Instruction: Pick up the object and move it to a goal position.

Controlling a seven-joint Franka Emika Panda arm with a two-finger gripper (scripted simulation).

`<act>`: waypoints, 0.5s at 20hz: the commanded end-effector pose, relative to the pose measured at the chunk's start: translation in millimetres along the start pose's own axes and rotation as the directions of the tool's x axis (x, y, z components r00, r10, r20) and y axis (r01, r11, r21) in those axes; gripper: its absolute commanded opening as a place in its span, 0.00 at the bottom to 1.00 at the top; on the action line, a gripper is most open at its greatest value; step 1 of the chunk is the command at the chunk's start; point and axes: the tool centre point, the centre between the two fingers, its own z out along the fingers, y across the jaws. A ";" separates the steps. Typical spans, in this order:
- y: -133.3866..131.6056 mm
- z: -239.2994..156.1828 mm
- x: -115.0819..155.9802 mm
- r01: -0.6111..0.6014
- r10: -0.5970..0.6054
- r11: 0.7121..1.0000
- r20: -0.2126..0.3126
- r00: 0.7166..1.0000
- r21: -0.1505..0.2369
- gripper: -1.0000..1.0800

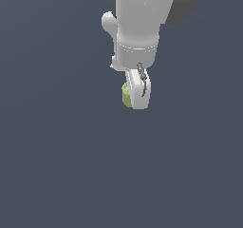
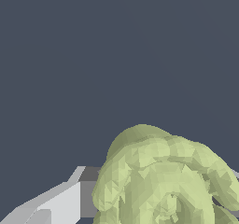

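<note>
Looks like the carry leg of the job, judging by how things sit. White fingers [image 1: 134,95] clamped tight on the pale yellow-green object [image 1: 126,95], only a sliver of it peeking out on the exterior view's left side of the near finger. Seems to be up off the desk [image 1: 57,175], though with no shadow or contact line to go by, hard to swear to it.

Lower right of the wrist view taken up by the ridged, lumpy rim of the object [image 2: 163,181], pressed right up against one white finger [image 2: 65,202]. Second finger barely showing past the far side of the piece, so the squeeze is probably across its width. Makes sense: bumpy rim gives the pads something to bite on.

No goal marker visible anywhere in either view, so no telling how far along. Main worry would be a small knobbly thing twisting in the pinch.
</note>
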 end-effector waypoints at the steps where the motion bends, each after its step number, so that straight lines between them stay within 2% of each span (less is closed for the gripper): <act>1: 2.3 -28.3 6.5 0.000 0.000 1.000 0.000 1.000 -0.001 0.00; 10: 4.5 -98.9 22.1 0.002 -0.002 1.000 -0.001 1.000 -0.001 0.00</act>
